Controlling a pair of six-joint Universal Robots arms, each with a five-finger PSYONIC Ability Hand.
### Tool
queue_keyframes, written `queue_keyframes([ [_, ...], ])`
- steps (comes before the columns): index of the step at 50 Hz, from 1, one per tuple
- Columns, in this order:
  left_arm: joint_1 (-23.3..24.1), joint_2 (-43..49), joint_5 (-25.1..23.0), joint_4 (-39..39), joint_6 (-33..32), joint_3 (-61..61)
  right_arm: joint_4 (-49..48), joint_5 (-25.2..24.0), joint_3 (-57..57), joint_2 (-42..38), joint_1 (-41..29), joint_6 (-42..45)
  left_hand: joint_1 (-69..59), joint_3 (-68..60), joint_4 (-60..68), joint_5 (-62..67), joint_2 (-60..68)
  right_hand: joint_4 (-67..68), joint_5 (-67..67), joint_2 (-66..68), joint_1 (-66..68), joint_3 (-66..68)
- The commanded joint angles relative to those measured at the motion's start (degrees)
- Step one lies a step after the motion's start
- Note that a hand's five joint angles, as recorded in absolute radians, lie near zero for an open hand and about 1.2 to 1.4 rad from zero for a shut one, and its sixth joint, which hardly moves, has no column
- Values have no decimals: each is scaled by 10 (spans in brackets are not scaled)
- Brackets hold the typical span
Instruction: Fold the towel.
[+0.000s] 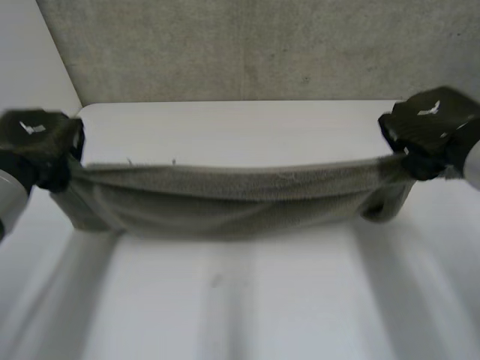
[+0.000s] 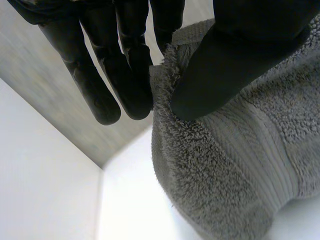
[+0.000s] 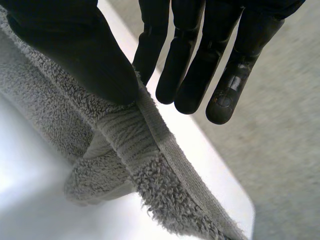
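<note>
Mid-fold: left robot hand (image 1: 37, 142) and right robot hand (image 1: 431, 127) each pinch one towel (image 1: 240, 195) end, taut over the bench (image 1: 225, 300). Next, I reckon: an even lay-down.

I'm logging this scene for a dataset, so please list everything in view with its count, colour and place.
towel: one, grey, stretched across the table between the two hands, sagging in the middle
table: one, white, under the towel
textured surface: one, grey, beyond the table's far edge
left robot hand: one, black, at the towel's left end, thumb pinching the cloth against straight fingers
right robot hand: one, black, at the towel's right end, thumb pinching the cloth the same way
</note>
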State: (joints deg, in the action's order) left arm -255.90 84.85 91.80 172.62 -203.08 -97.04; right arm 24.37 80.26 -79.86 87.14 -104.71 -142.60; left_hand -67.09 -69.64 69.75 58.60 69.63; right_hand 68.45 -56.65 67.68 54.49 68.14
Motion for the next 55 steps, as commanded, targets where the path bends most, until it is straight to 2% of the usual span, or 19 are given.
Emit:
queue_keyframes([
  [1, -1, 144, 0, 4, 19, 26, -7, 9, 13, -114, -3, 36, -129, -104, 103, 114, 104, 115, -134, 123, 255, 119],
  [8, 0, 284, 32, 51, 18, 141, -31, 24, 75, -212, -15, 48, -129, -104, 103, 114, 104, 115, -134, 123, 255, 119],
  [13, 2, 333, 33, 89, 21, 255, -82, 66, 153, -270, -26, 60, -129, -104, 103, 114, 104, 115, -134, 123, 255, 119],
  [14, 2, 333, 33, 89, 21, 256, -112, 81, 189, -284, -27, 68, -129, -104, 103, 114, 104, 115, -134, 123, 255, 119],
  [16, 5, 354, 36, 118, 25, 352, -148, 97, 227, -294, -28, 78, -129, -104, 103, 114, 104, 115, -134, 123, 255, 119],
  [18, 10, 360, 35, 134, 30, 399, -240, 115, 291, -296, -34, 101, -129, -104, 103, 114, 104, 115, -134, 123, 255, 119],
  [21, 20, 361, 37, 189, 46, 474, -296, 116, 310, -288, -37, 103, -129, -104, 103, 114, 104, 115, -134, 123, 255, 119],
  [22, 20, 361, 37, 189, 46, 475, -356, 115, 318, -273, -39, 106, -129, -104, 103, 114, 104, 115, -134, 123, 255, 119],
  [23, 22, 358, 40, 226, 58, 496, -408, 115, 314, -253, -40, 106, -129, -104, 103, 114, 104, 115, -134, 123, 255, 119],
  [25, 26, 352, 44, 262, 71, 501, -453, 116, 304, -234, -41, 106, -129, -104, 103, 114, 104, 115, -134, 123, 255, 119],
  [27, 28, 330, 60, 305, 91, 493, -483, 114, 285, -218, -43, 105, -129, -104, 103, 114, 104, 115, -134, 123, 255, 119],
  [30, 28, 319, 72, 308, 99, 474, -496, 101, 240, -191, -47, 100, -129, -104, 103, 114, 104, 115, -134, 123, 255, 119],
  [32, 28, 298, 81, 309, 111, 408, -496, 90, 211, -181, -47, 94, -129, -104, 103, 114, 104, 115, -134, 123, 255, 119],
  [34, 28, 286, 80, 309, 118, 370, -495, 66, 143, -173, -44, 80, -129, -104, 103, 114, 104, 115, -134, 123, 255, 119],
  [37, 28, 269, 79, 310, 132, 286, -495, 56, 108, -172, -42, 72, -129, -104, 103, 114, 104, 115, -134, 123, 255, 119],
  [44, 29, 268, 66, 323, 144, 127, -479, 29, -67, -171, -39, 49, -129, -104, 103, 114, 104, 115, -134, 123, 255, 119],
  [48, 34, 290, 60, 337, 142, 56, -476, 18, -115, -189, -38, 44, -129, -104, 103, 114, 104, 115, -134, 123, 255, 119],
  [50, 35, 303, 61, 337, 142, 43, -475, 9, -143, -232, -38, 42, -129, -104, 103, 114, 104, 115, -134, 123, 255, 119],
  [55, 34, 315, 66, 330, 142, 18, -464, 1, -170, -257, -37, 41, -129, -104, 103, 114, 104, 115, -134, 123, 255, 119],
])
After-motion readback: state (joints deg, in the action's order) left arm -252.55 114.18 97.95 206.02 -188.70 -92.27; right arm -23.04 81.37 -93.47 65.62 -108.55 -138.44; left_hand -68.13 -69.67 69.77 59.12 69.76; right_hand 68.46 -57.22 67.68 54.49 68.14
